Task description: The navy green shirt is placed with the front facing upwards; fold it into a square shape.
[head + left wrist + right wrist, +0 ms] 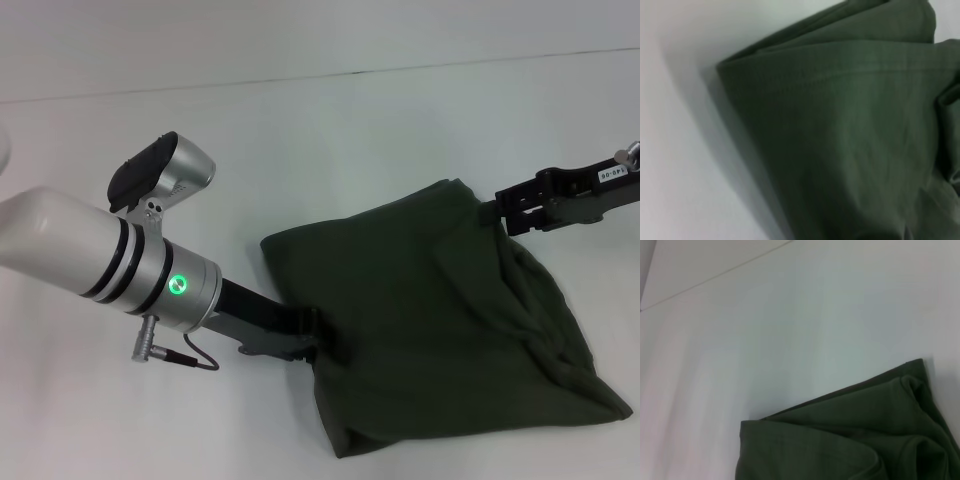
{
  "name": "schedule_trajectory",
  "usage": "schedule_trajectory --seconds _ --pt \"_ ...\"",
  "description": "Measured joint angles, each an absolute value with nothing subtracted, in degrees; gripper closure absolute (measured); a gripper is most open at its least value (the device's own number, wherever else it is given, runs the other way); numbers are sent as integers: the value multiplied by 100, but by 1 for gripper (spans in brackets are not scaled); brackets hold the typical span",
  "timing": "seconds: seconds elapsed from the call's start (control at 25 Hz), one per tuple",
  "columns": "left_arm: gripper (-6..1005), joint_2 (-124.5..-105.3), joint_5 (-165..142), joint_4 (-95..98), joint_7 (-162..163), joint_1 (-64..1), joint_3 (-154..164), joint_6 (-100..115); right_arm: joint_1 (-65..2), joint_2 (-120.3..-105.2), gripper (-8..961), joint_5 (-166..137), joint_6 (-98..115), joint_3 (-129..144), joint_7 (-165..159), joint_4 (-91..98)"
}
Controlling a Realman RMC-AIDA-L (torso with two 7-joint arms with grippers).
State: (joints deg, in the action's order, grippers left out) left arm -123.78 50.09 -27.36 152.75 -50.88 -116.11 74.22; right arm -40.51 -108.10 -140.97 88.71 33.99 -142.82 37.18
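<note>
Your left gripper (318, 335) sat at the near-left edge of the navy green shirt (430, 320), its tips reaching into the cloth where the fabric bunched around them. From the head view the fingers were buried in the fold, so I cannot tell whether they were apart or clamped on the fabric. The bulk of the shirt lay ahead of that gripper and off to its right, spreading away from it across the white table (300, 110).

Your right gripper (510, 208) was at the far-right corner of the same shirt, touching or just meeting the cloth's upper edge. Its fingers showed against the white table, but I cannot tell how its jaws stood. Relative to this gripper, the shirt stretched toward the robot and to the left, with a rumpled, layered edge running down from it toward the near-right corner.

You had the shirt lying between the two grippers as a folded, roughly four-sided bundle, plain dark green side up, with no lettering showing. The left side and far edge looked fairly smooth, while the right side showed loose creases and doubled layers.

In the left wrist view the shirt (840, 140) filled most of the picture, a folded edge with stacked layers lying on the table. In the right wrist view a folded corner of the shirt (850, 440) lay on the table surface (790, 315).
</note>
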Motion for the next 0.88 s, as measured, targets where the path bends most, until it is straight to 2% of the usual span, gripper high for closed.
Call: schedule_trajectory --seconds 0.12,0.2,0.44,0.48,0.64,0.88 --pt "613 -12364 5008 -2906 15301 -5032 -11620 7518 -4051 -10810 326 -14097 8868 3379 -14291 3718" --pt "746 -12347 5009 -3008 15329 -4997 -11620 7564 -4051 -10810 326 -14097 8867 3354 -14301 3718" --pt "782 -12274 5011 -3174 15360 -4942 -11592 7714 -4062 -10790 325 -14097 8867 3319 -14326 3718" --pt "788 -12123 5013 -3288 15424 -4822 -11599 7758 -4070 -10785 325 -14097 8866 3313 -14329 3718" --pt "859 -12012 5013 -3563 15518 -4611 -11638 7844 -4101 -10776 325 -14098 8865 3261 -14335 3718" --pt "966 -12026 5016 -3656 15506 -4574 -11635 7875 -4183 -10758 325 -14095 8839 3252 -14349 3718"
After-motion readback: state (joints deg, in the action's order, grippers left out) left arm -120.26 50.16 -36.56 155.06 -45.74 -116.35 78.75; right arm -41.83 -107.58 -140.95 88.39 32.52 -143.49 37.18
